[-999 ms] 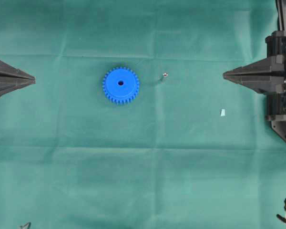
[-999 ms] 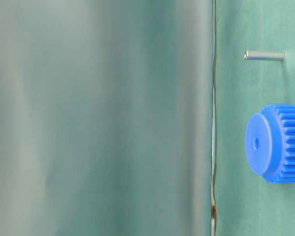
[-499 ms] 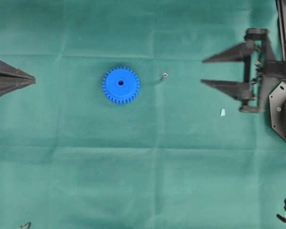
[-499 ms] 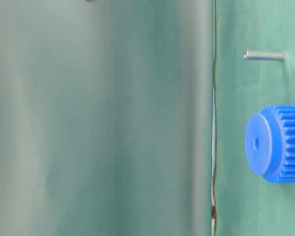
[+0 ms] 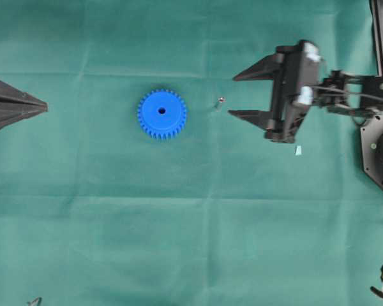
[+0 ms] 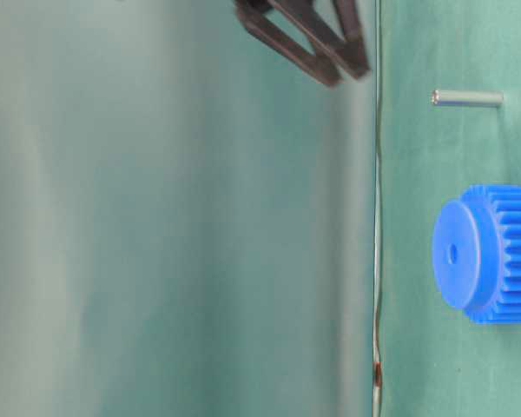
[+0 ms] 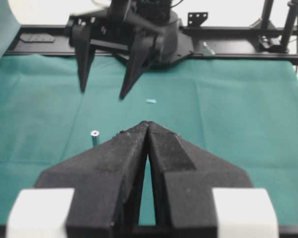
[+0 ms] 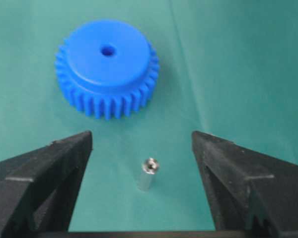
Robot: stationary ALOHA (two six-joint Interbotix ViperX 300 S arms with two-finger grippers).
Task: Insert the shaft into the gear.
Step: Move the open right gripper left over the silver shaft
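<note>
shaft (image 8: 148, 174) stands untouched beside the gear (image 5: 161, 113) as i bring my right gripper (image 5: 234, 94) in from the side, jaws now spread wide to straddle it, left gripper (image 7: 148, 124) pressed together

The counter (image 5: 179, 242) is covered edge to edge by a green cloth (image 5: 102, 210) marked with shallow fold creases. A blue gear (image 5: 161, 113) lies flat on the cloth, hub and centre hole facing up. A small metal shaft (image 5: 220, 101) stands upright just beside it, apart from the teeth. A pale blue scrap (image 5: 298, 150) lies flat on the cloth, well apart from both.
</note>
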